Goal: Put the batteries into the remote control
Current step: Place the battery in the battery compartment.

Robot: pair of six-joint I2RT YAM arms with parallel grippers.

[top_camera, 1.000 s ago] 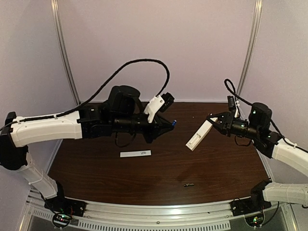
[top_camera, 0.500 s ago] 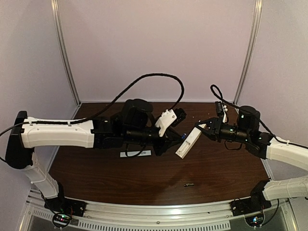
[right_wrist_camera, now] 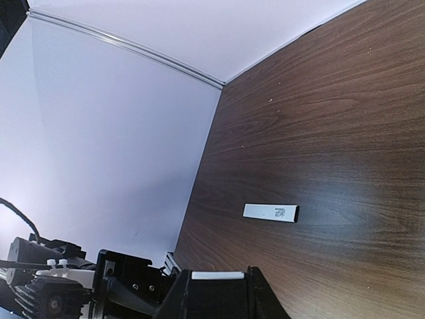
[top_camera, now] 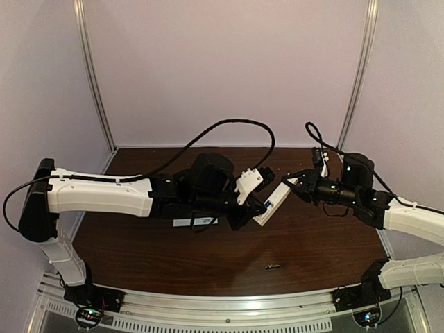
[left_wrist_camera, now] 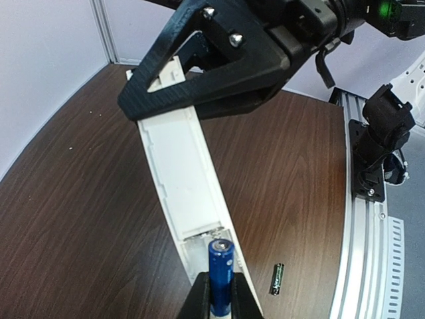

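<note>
Jaws of the left gripper [left_wrist_camera: 219, 296] are pinched almost closed on a blue battery [left_wrist_camera: 220, 264]. It stands upright between them, its free end poking out over the near end of the remote control [left_wrist_camera: 180, 166]. The left wrist view alone shows this: the remote's long battery recess lies open and faces the camera. Whether the battery tip touches the plastic cannot be told.

Just right of the remote's near end, a loose battery [left_wrist_camera: 277, 279] lies on the brown surface [left_wrist_camera: 73, 199], well apart from both arms. From above it is only a small dark sliver [top_camera: 272, 266] toward the near edge.

Farther along, the right gripper [left_wrist_camera: 159, 83] clamps the remote's far end, its jaws partly closed around the white bar, which is held tilted above the surface.

The right wrist view shows only the remote's white end [right_wrist_camera: 218, 274] between its own fingers [right_wrist_camera: 262, 299]. Beyond them it shows the flat white cover strip [right_wrist_camera: 271, 212] lying on the wood. From above, the left arm [top_camera: 104, 194] half hides that strip.
</note>
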